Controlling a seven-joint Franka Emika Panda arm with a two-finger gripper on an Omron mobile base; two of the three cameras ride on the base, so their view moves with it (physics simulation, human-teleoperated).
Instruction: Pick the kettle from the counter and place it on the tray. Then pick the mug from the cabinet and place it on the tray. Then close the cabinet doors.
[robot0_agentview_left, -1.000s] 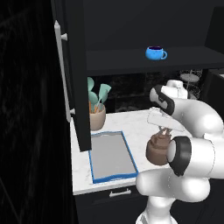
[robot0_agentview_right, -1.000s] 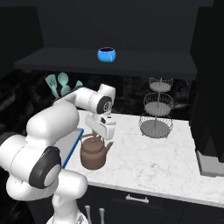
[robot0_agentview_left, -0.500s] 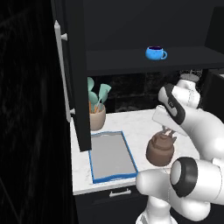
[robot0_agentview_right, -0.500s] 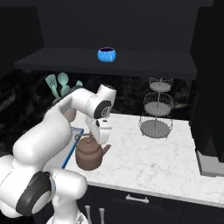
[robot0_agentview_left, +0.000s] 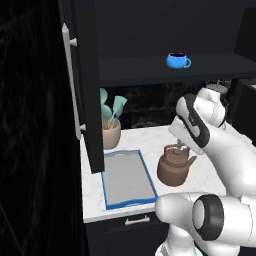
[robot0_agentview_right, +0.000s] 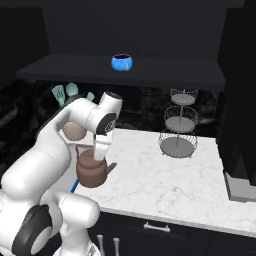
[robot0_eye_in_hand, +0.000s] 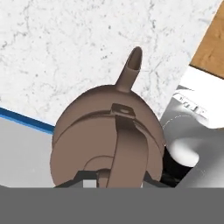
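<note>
The brown kettle (robot0_agentview_left: 175, 171) hangs just to the right of the tray (robot0_agentview_left: 122, 175), with my gripper (robot0_agentview_left: 181, 148) shut on its arched handle from above. In the hand view the kettle (robot0_eye_in_hand: 107, 144) sits right under the fingers, its spout pointing out over the white counter (robot0_eye_in_hand: 65, 43) and its body overlapping the tray's blue rim (robot0_eye_in_hand: 22, 119). From the right base view the kettle (robot0_agentview_right: 92, 170) is under the gripper (robot0_agentview_right: 99, 152). The blue mug (robot0_agentview_left: 177, 60) stands on the cabinet shelf (robot0_agentview_left: 150, 67). The left cabinet door (robot0_agentview_left: 85, 85) stands open.
A beige pot of teal utensils (robot0_agentview_left: 111, 134) stands behind the tray at the wall. A tiered wire rack (robot0_agentview_right: 178, 130) occupies the back right of the counter (robot0_agentview_right: 165, 175). Dark drawers with silver handles (robot0_agentview_right: 157, 228) run below the counter edge.
The kettle has travelled left with the gripper, towards the tray. The arm's elbow has swung round. The mug and the door are as before.
</note>
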